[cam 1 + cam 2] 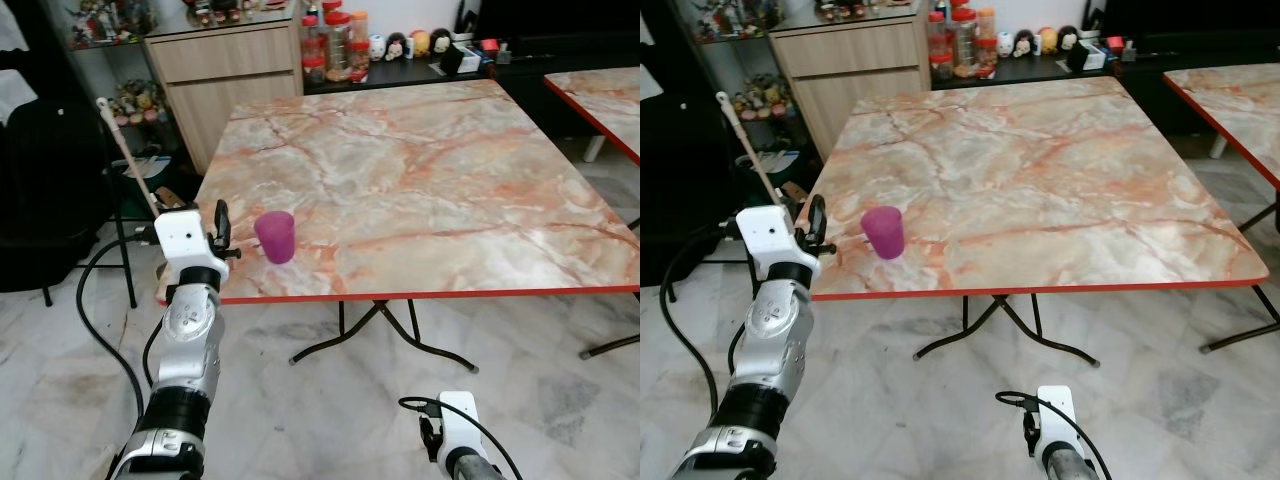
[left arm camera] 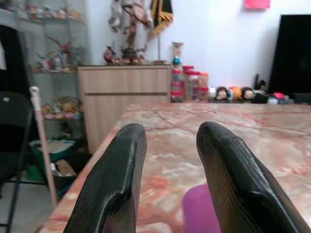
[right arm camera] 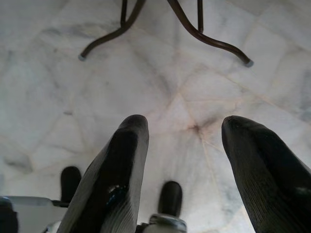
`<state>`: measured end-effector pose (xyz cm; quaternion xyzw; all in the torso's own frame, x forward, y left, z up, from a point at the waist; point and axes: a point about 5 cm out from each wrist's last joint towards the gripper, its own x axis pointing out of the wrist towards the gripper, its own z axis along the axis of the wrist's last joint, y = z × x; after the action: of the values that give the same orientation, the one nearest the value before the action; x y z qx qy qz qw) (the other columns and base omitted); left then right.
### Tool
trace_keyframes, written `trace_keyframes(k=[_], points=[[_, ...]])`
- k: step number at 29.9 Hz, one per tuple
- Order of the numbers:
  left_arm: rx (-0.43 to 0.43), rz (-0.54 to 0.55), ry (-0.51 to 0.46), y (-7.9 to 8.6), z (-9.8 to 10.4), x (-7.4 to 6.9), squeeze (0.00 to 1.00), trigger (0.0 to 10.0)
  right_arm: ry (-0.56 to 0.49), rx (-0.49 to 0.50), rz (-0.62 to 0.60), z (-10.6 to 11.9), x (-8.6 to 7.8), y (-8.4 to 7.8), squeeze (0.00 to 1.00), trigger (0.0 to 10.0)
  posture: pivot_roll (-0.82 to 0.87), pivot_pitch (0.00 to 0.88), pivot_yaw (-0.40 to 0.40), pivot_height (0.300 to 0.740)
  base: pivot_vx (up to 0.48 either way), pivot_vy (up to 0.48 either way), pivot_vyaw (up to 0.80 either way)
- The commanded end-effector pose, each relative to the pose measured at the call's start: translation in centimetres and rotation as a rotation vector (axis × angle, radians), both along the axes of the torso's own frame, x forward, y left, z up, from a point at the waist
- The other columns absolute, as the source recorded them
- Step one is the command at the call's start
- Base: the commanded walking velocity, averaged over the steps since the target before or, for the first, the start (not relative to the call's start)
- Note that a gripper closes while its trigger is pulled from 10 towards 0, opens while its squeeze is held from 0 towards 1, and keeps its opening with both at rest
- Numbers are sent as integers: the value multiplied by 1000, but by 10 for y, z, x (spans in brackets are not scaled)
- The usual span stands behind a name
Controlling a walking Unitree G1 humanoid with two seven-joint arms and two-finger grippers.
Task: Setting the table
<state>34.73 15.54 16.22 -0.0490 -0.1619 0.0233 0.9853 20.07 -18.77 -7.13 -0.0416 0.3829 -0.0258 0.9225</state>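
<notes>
**Purple cup near the worktop's front edge, my left end effector beside it**

The purple cup (image 1: 275,236) stands upright on the marble-patterned worktop (image 1: 430,170), close to the red-trimmed front edge and toward its near-left corner. From the worktop's centre it sits at about 8 o'clock.

My left end effector (image 1: 221,228) is raised above worktop height, just beside the cup at its 9 o'clock, at the worktop's left edge. Its fingers (image 2: 116,179) are spread, with a gap between them and nothing held. Through my left wrist camera the cup shows low between the fingers and slightly toward one of them; I cannot tell whether a finger touches it.

My right end effector (image 3: 187,165) hangs low at about 5 o'clock from the cup, well apart from it and below the worktop. It points down at the pale marbled floor (image 3: 160,87), fingers spread and released, with the dark metal legs (image 3: 194,29) of the worktop ahead of them.

Beyond the far edge of the worktop, at 12 o'clock, red-lidded jars (image 1: 335,45) stand on a low dark shelf, with small figurines (image 1: 410,44) next to them. A wooden cabinet (image 1: 225,75) stands at about 11 o'clock. A black chair (image 1: 50,190) sits at 9 o'clock, and a pale stick (image 1: 128,155) leans between it and the worktop. A second worktop (image 1: 600,95) with the same pattern shows at 2 o'clock.
</notes>
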Motion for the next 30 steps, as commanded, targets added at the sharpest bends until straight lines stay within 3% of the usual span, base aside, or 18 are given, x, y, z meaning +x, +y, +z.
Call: trace_keyframes(k=[1, 13, 30], points=[[-15, -22, 17, -1, 3, 5, 0, 10000, 17, -2, -3, -3, -4, 2, 0, 10000, -12, 0, 100, 740, 0, 0, 0], [-16, -51, 11, -5, 6, 4, 0, 10000, 32, -10, -6, -5, -9, -1, 0, 10000, -6, 3, 95, 740, 0, 0, 0], [6, -64, 11, -4, 8, 5, 0, 10000, 51, -7, 21, -6, -9, 5, 0, 10000, -16, 0, 113, 719, 291, 0, -102]])
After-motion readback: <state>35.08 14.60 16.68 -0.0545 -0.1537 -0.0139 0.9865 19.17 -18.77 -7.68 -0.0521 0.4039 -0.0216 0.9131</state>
